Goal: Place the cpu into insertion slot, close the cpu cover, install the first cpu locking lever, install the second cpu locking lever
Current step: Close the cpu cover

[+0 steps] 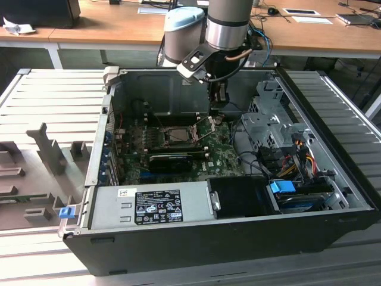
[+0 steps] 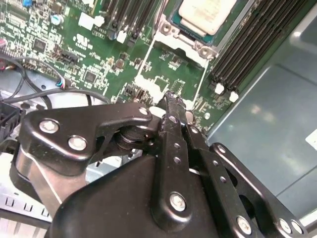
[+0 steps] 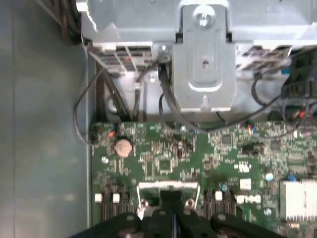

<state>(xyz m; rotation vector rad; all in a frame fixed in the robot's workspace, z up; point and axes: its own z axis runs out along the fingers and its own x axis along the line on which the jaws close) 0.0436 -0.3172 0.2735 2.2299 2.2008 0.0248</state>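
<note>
1. Exterior view: your gripper (image 1: 218,116) hangs close beside the cpu (image 1: 178,136).
2. Second wrist view: fingers (image 2: 171,116) pressed together, empty; cpu lies in the insertion slot (image 2: 190,30).
3. First wrist view: tips near the motherboard (image 3: 163,153); cpu likely light, fragile, so grip its edges.

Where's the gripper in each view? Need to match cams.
Exterior view: gripper reaching down inside the open case, over the green board.
Second wrist view: gripper over the green board, near the metal frame.
First wrist view: gripper at the metal frame's edge.
Shared landmark: the green board.
</note>
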